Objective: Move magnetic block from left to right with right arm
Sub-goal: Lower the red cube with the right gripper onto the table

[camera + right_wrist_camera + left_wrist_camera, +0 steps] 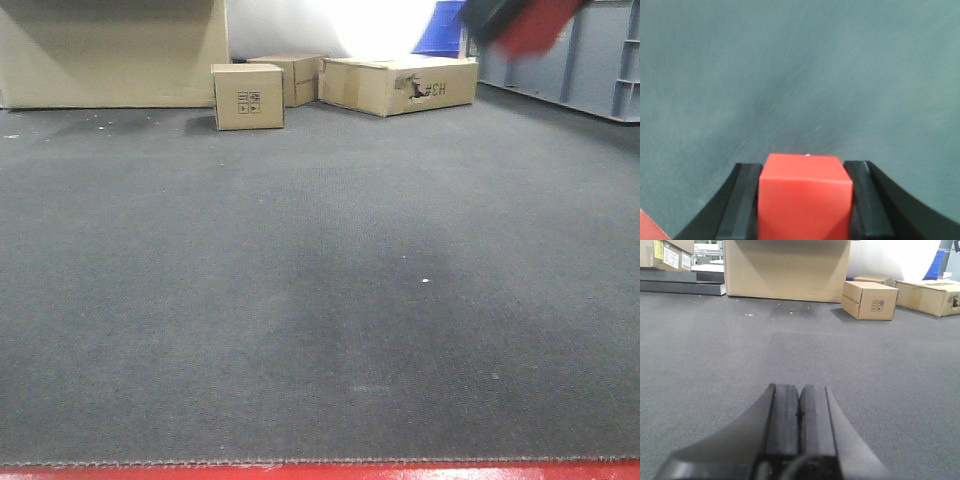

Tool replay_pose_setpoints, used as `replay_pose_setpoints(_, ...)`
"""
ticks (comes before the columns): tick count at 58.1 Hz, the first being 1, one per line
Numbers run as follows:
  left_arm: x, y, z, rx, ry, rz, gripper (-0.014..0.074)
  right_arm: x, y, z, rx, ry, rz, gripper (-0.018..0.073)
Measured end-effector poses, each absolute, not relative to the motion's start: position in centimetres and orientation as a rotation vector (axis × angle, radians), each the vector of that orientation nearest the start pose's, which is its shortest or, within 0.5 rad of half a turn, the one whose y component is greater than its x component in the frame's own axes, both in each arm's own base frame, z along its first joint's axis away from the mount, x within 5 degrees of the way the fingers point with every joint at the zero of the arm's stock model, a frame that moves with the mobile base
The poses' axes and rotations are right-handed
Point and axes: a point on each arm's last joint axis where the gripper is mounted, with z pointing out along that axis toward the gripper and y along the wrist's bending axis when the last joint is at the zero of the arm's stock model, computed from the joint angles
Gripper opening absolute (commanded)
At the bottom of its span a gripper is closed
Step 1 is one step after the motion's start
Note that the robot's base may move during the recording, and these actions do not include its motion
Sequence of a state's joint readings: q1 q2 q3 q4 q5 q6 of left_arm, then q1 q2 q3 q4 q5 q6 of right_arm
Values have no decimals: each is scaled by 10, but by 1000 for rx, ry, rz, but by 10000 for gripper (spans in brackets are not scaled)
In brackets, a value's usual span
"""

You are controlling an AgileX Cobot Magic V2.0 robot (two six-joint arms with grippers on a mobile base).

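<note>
Boxes (248, 96) far back; R end effector (805, 200) clamps magnetic block (804, 197) over carpet (800, 75).

Blurred red block (540, 22), cut off above

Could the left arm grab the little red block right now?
Probably not. The red block is already clamped in the right pincer, up above the grey carpet. The left pincer is shut, low over the carpet, with only cardboard boxes ahead of it.
</note>
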State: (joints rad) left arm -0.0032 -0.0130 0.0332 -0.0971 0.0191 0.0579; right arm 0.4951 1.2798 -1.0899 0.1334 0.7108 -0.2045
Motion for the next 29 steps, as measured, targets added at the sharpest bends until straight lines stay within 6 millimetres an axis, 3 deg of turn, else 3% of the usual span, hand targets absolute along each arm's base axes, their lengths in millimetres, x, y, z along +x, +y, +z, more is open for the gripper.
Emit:
replay_pose_setpoints(12, 57, 0, 201, -26, 1523, -35, -126, 280, 166, 287, -819, 2457, 267, 237)
replay_pose_setpoints(29, 57, 0, 201, -26, 1523, -35, -126, 306, 180, 226, -856, 2612, 235, 237)
